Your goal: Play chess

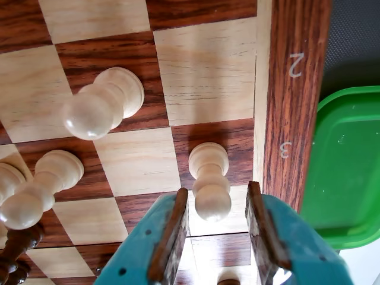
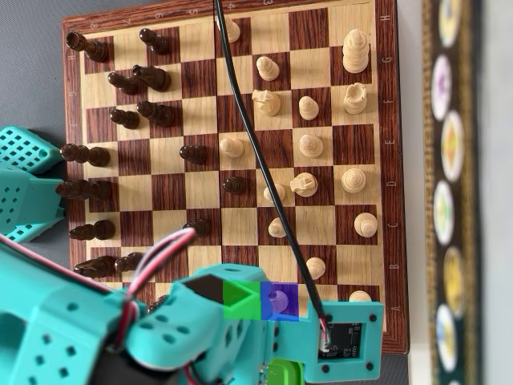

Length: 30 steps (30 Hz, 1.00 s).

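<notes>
While your teal arm (image 2: pixel 96 329) hangs over the near corner of the chessboard (image 1: pixel 208 77), your end effector (image 1: pixel 214 228) sits spread wide, its fingers (image 1: pixel 169 234) on either side of a pale pawn (image 1: pixel 211 181) without touching it. In the wrist view that pawn stands at the board's edge beside the numeral 3, near a green lid (image 1: pixel 347 166).

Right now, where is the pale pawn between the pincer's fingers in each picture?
Wrist view: the light pawn stands low and centre, between the fingers of the open pincer.
Overhead view: the light pawn is bottom centre, under a blue tint by the arm.
Shared landmark: the green lid just beyond the board's edge.
</notes>
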Each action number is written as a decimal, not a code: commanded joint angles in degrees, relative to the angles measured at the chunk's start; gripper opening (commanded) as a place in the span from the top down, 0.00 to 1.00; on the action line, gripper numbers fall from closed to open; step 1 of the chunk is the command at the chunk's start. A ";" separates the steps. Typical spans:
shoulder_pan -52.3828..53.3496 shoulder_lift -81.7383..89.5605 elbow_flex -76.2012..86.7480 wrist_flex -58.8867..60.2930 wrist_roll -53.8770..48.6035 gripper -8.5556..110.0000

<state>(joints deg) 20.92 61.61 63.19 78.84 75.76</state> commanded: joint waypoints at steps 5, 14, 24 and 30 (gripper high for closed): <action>-0.09 -0.18 -4.57 -0.26 -0.18 0.80; 0.09 -0.35 -4.48 -0.35 -0.44 0.81; 0.00 -0.35 -4.39 -0.35 -0.44 0.81; 0.18 -0.35 -4.48 -0.35 -0.44 0.81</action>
<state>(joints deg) 20.92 60.82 61.35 78.84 75.76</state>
